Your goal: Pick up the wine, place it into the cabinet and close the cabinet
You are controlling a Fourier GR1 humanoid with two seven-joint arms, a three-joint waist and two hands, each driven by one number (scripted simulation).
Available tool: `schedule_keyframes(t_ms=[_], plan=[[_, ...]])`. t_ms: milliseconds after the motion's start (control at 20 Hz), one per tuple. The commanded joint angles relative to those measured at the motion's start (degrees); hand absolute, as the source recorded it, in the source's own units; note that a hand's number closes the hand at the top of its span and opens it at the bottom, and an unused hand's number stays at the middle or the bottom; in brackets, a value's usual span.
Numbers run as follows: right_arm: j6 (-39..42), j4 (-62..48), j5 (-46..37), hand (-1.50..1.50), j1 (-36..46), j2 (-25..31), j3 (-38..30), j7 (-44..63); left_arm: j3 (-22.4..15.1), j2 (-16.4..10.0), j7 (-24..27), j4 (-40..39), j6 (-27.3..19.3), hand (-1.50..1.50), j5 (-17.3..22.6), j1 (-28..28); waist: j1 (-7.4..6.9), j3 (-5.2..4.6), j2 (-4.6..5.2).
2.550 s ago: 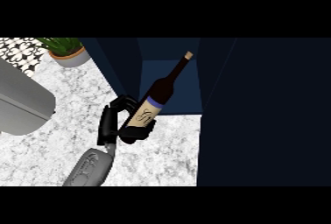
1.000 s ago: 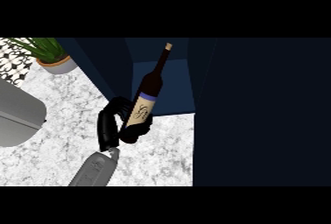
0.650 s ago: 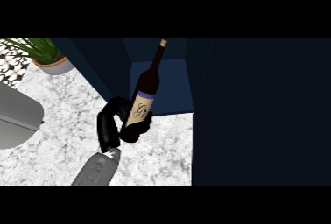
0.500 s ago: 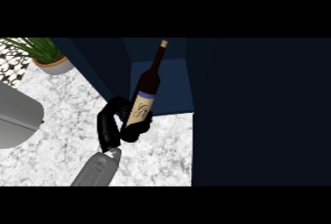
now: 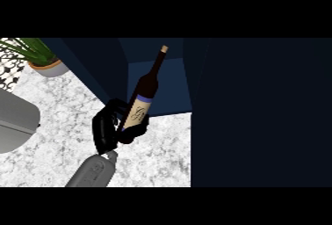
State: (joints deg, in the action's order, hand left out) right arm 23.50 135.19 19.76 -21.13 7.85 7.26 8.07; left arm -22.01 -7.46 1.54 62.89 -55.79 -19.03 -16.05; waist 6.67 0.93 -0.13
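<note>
Wine bottle (image 5: 145, 92) held at lower body by left hand (image 5: 107, 128), fingers curled round it. Neck tilted into open cabinet (image 5: 174, 94), base over counter (image 5: 58, 114). Pickup judged done; placement, release, door closing left.

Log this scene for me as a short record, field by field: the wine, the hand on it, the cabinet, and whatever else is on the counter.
wine bottle: dark, pale label, tilted, neck pointing into the cabinet opening
left hand: curled round the bottle's lower part
right hand: not in view
cabinet: open, blue inside, bottle not yet set down in it
counter: white marbled top
potted plant: far left corner of the counter
grey object: at the left edge, cannot tell what it is
</note>
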Motion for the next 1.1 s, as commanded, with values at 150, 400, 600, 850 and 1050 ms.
schedule_keyframes(t_ms=[150, 400, 600, 850, 1050], plan=[[1.14, 1.07, 2.91, -1.50, -0.56, 0.03, 0.97, -0.08, -0.53, 3.17, -7.61, -8.81, 6.85, 1.50, -2.12, -15.79, 2.72, -0.77, 1.58], [0.83, 0.49, 3.30, -1.50, -0.36, 0.35, -0.07, 0.42, -0.48, 3.56, -10.81, -9.04, 5.68, 1.50, -3.58, -15.38, 3.01, -0.79, 1.89], [1.70, 1.47, 3.91, -1.50, -1.30, 1.04, -0.39, 0.09, -1.00, 3.96, -14.33, -10.10, 4.67, 1.50, -5.97, -13.90, 4.05, -0.69, 1.77], [1.54, 0.85, 3.54, -1.50, 0.03, 1.28, -1.09, 0.10, -0.29, 3.46, -17.19, -12.30, 2.03, 1.50, -11.38, -15.70, 3.12, -0.70, 1.88], [1.98, 2.07, 3.64, -1.50, -1.25, 1.64, -0.41, 0.48, 0.09, 3.56, -19.41, -13.62, 2.25, -1.50, -13.66, -16.21, 3.37, -0.81, 1.78]])
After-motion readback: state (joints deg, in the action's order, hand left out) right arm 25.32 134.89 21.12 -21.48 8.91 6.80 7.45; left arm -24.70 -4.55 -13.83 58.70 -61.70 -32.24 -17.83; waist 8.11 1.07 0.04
